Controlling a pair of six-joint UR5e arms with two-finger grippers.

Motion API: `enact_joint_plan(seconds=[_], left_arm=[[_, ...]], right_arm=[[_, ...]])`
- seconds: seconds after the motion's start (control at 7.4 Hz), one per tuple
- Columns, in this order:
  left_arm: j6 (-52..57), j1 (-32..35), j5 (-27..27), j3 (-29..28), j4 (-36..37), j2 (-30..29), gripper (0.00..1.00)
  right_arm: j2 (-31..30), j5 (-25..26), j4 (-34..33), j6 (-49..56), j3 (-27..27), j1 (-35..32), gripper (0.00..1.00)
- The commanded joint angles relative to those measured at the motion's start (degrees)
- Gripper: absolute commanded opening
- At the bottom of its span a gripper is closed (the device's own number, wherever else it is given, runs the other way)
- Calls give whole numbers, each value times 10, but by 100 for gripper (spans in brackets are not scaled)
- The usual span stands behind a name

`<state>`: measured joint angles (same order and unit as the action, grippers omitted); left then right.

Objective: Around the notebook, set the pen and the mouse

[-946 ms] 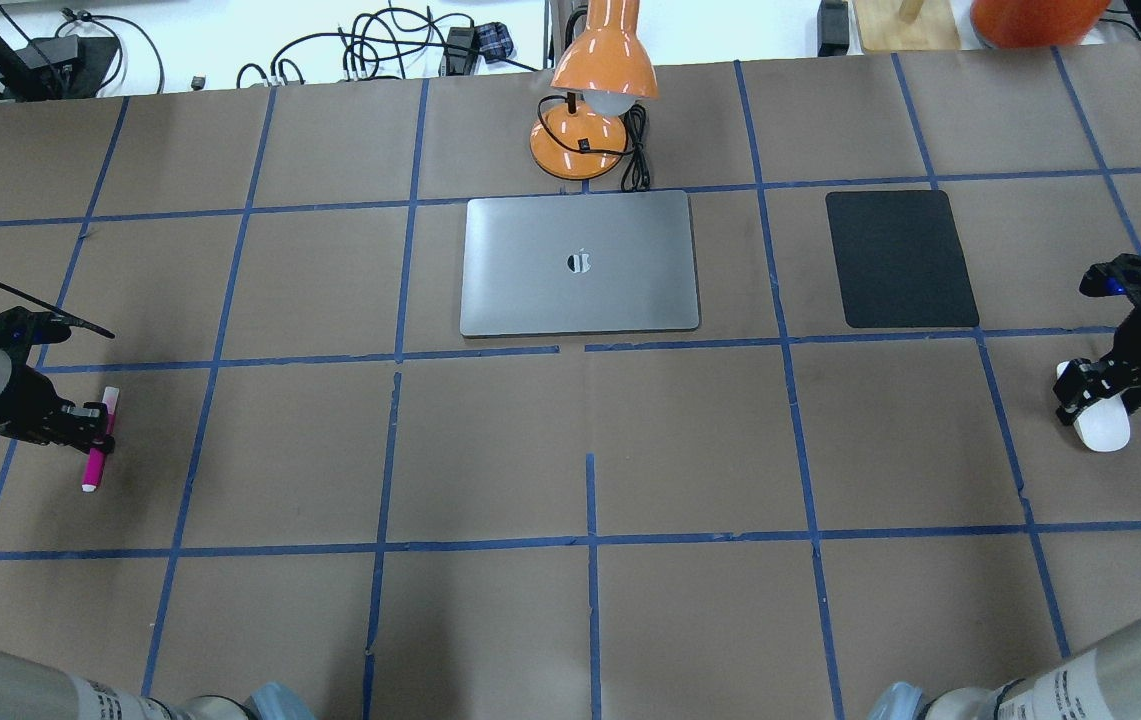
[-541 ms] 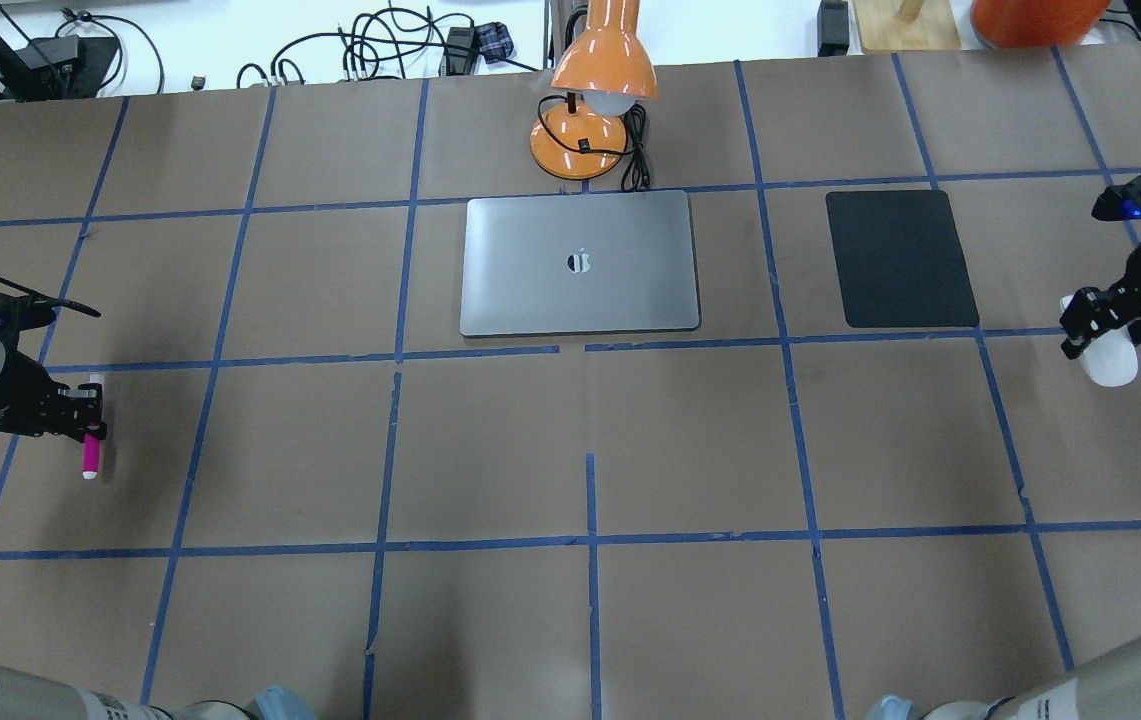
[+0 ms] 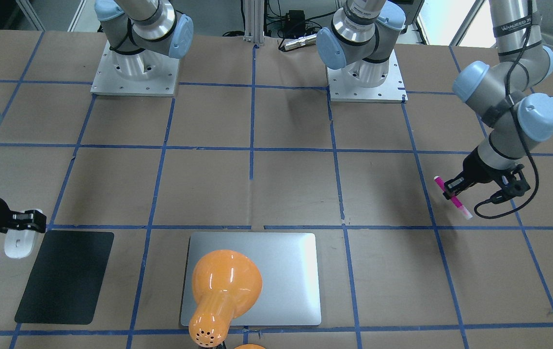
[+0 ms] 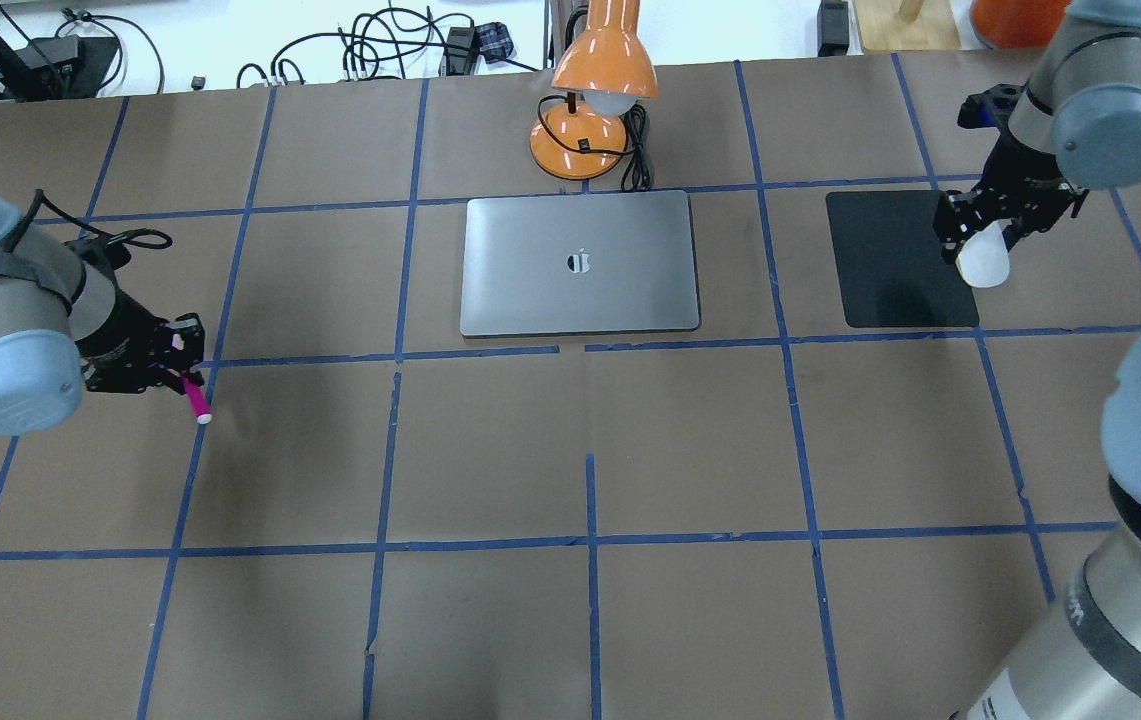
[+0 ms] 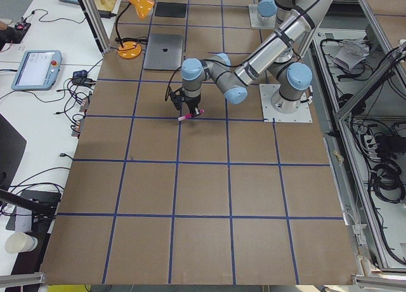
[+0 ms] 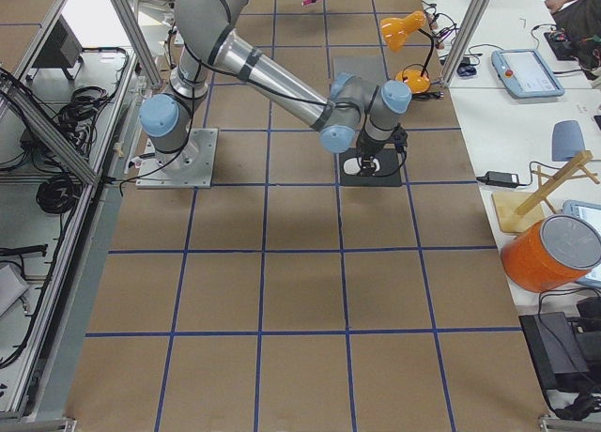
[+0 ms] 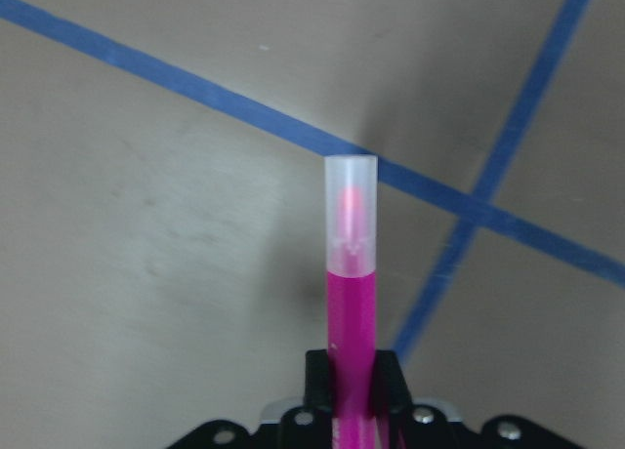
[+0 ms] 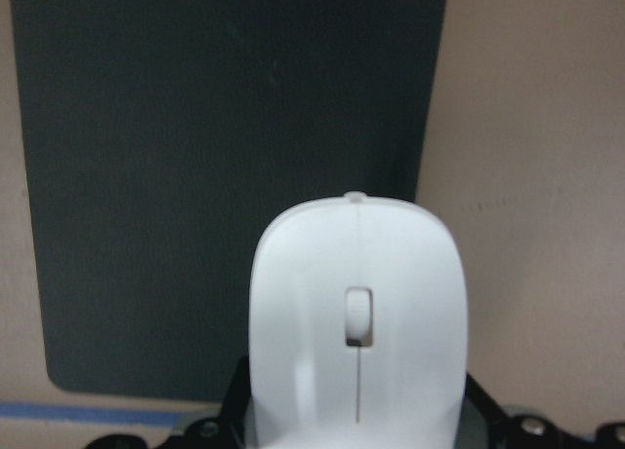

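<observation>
The silver-grey notebook (image 4: 580,262) lies flat at the table's centre back. The magenta pen (image 4: 196,401) hangs above the table well to the notebook's left, tilted, pale end down, with my left gripper (image 4: 180,370) shut on it. The left wrist view shows the pen (image 7: 352,303) clamped between the jaws over blue tape lines. My right gripper (image 4: 975,232) is shut on the white mouse (image 4: 982,262), held above the right edge of the black mat (image 4: 895,258). The right wrist view shows the mouse (image 8: 356,322) over the mat's edge (image 8: 225,176).
An orange desk lamp (image 4: 595,100) with a coiled black cable stands just behind the notebook. The black mat lies to the notebook's right. Blue tape lines grid the brown table. Both arm bases (image 3: 366,72) stand at the robot's side.
My left gripper has lifted the pen and carried it right, toward the notebook. My right gripper has carried the mouse away from the near right to the black mat's right edge.
</observation>
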<state>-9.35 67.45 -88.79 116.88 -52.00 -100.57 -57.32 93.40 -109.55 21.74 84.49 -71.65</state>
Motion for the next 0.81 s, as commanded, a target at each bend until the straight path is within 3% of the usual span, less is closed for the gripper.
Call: enact_joint_plan(seconds=[0.0, 0.27, 0.68], left_arm=[[-222, 122, 4, -60, -47, -2, 0], [-442, 225, 38, -96, -82, -2, 0], [-748, 360, 65, -95, -54, -44, 0]], right_arm=[[35, -1, 17, -59, -35, -20, 15], [38, -2, 13, -79, -32, -53, 15], [42, -1, 7, -68, -24, -51, 21]])
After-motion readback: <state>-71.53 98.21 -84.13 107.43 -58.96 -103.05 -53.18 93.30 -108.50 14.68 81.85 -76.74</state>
